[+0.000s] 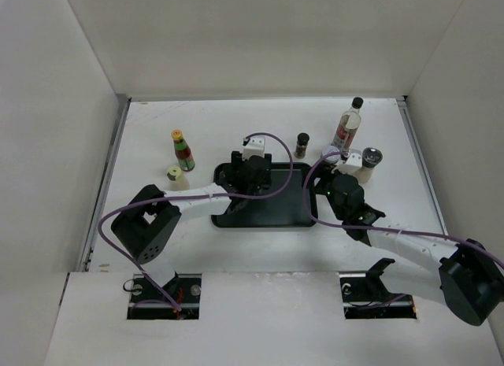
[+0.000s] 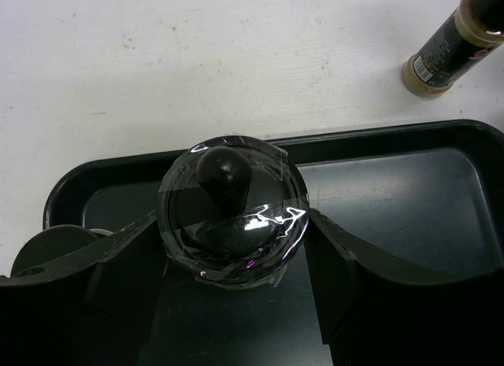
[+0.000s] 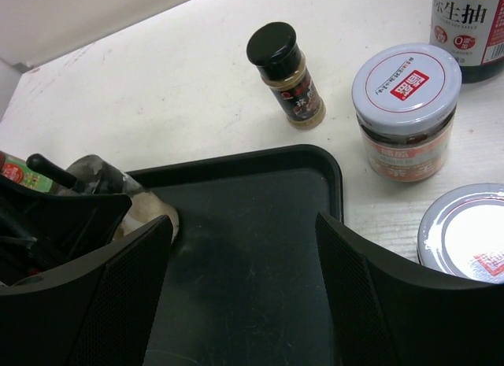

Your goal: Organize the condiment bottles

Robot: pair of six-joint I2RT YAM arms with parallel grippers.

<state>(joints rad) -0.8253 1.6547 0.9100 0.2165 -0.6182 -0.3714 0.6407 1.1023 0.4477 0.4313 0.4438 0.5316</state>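
Observation:
My left gripper [image 2: 234, 232] stands over the far left of the black tray [image 2: 409, 201], its fingers pressed on both sides of a round black-lidded jar [image 2: 234, 212] wrapped in clear film. From above the gripper [image 1: 250, 171] hides this jar. My right gripper [image 3: 244, 220] is open and empty above the tray's right end [image 3: 260, 248]. On the table are a black-capped spice jar [image 3: 287, 75], a white-lidded red-label jar [image 3: 405, 110], a silver-lidded jar [image 3: 465, 232], a tall clear black-capped bottle [image 1: 347, 126], a yellow-capped sauce bottle [image 1: 182, 149] and a small pale-lidded jar [image 1: 173, 174].
The tray [image 1: 276, 212] lies mid-table between the arms. White walls close the table on the left, back and right. The spice jar [image 1: 302, 144] stands just beyond the tray's far rim. The right-hand jars crowd beside my right gripper [image 1: 335, 185].

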